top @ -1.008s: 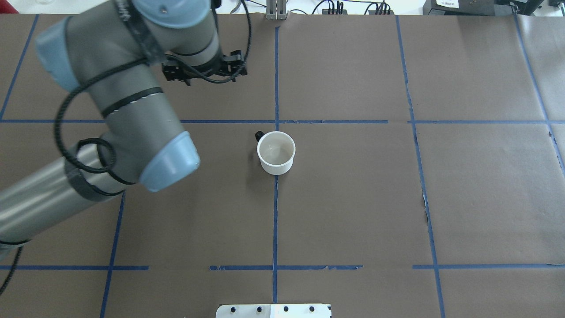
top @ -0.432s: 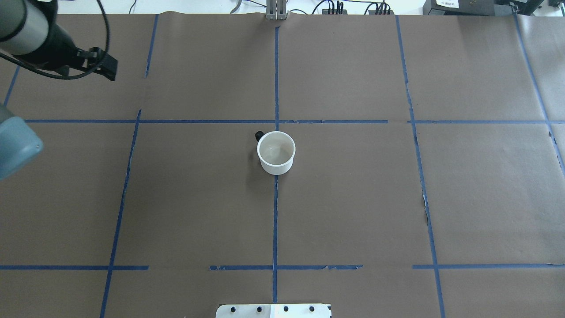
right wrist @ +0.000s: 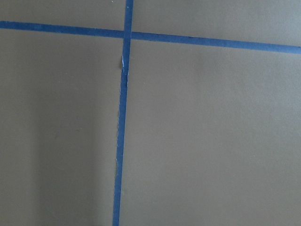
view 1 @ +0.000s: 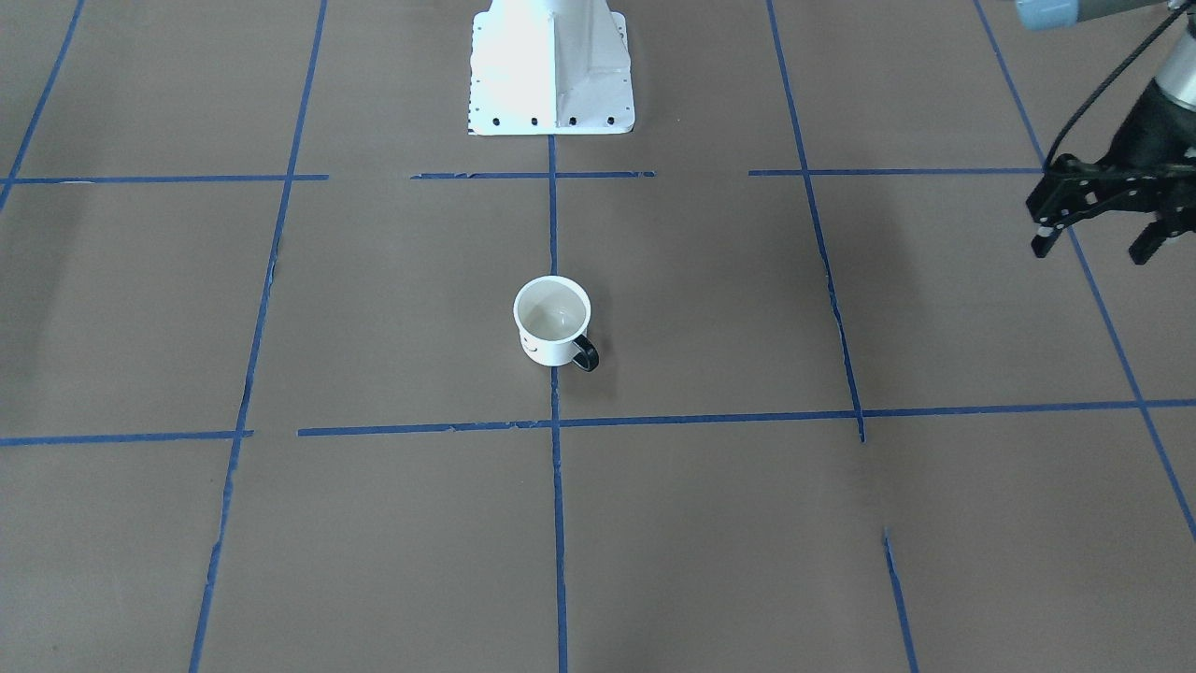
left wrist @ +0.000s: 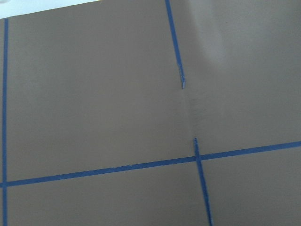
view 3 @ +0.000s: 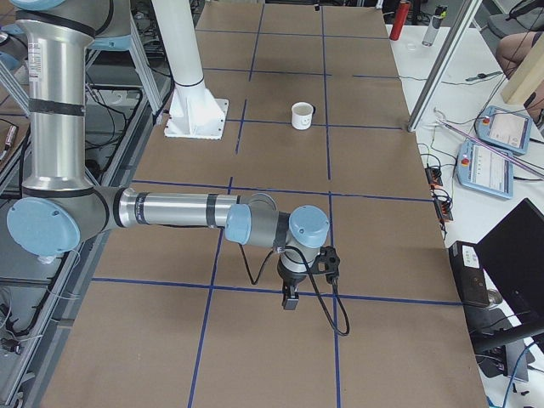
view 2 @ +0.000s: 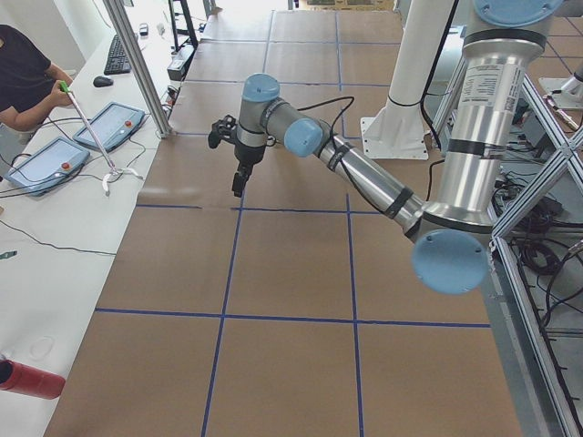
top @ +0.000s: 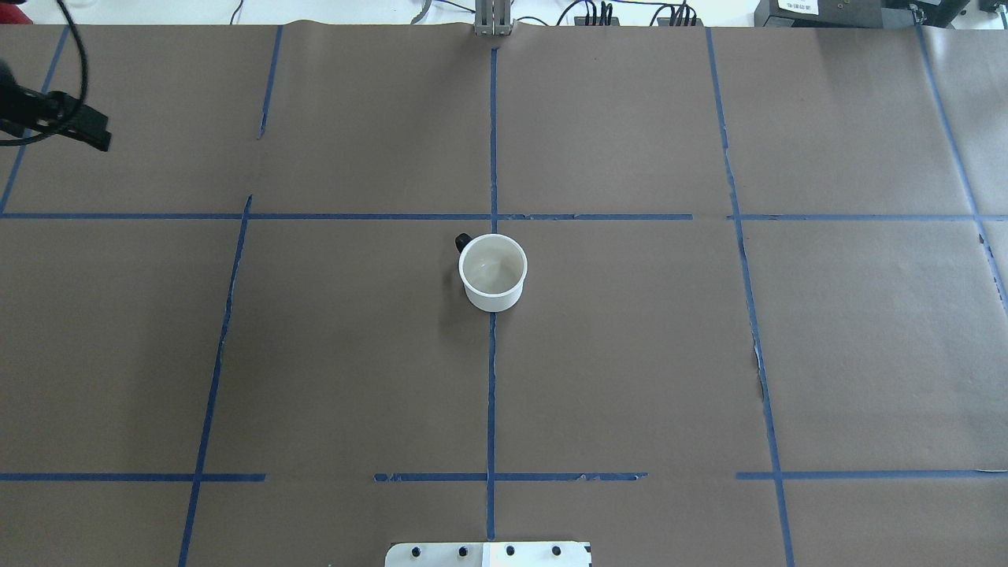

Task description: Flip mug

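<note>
White mug [top: 493, 272], upright at table centre; left gripper [view 1: 1093, 245] drawn off to the edge.
Mug: mouth up on the blue tape [top: 491, 394] crossing at mid-frame overhead, black handle [top: 462, 241] at its upper left; unmoved over the last second. Left gripper: jaws apart, empty, now at the far upper left of the overhead frame, having swung out from nearer the middle, well apart from the mug. Right gripper [view 3: 293, 293]: seen only from the side, over bare brown paper [view 3: 382, 340]; jaws open. Judgement: flip looks finished, arm retiring.
</note>
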### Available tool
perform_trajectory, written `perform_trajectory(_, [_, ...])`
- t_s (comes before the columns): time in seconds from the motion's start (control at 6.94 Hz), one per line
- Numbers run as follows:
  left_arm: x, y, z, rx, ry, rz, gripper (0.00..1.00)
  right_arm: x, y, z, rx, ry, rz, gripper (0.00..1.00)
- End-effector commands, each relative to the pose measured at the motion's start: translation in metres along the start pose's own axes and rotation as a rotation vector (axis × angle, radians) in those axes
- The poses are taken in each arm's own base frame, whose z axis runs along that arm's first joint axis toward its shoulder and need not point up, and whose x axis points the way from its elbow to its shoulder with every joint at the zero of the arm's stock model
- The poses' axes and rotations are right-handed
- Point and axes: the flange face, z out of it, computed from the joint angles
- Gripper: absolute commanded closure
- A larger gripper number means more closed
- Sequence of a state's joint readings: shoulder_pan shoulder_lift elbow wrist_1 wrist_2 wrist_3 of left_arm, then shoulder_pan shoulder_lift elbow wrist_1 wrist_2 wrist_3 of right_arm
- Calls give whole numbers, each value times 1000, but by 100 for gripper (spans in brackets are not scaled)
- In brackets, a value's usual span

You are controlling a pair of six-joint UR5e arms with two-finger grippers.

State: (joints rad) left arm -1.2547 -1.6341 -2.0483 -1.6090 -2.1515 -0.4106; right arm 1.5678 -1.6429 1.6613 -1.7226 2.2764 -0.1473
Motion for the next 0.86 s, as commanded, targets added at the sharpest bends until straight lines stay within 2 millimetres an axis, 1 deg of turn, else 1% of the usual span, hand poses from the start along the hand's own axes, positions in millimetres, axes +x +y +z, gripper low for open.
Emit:
perform_trajectory(0.0, [-126,69,15,-46,73,-2,0,0,0,0,0,0,0,0])
perform_trajectory(0.14, [-184,97,23,-75,70,23,0,0,0,0,0,0,0,0])
perform_trajectory(0.29, [-213,133,37,-127,69,-47,0,0,0,0,0,0,0,0])
perform_trajectory(0.43, [-235,163,27,-149,54,-128,0,0,0,0,0,0,0,0])
perform_trajectory(0.58, [-253,164,9,-119,43,-134,0,0,0,0,0,0,0,0])
perform_trajectory(0.72, [-250,133,5,-126,43,-129,0,0,0,0,0,0,0,0])
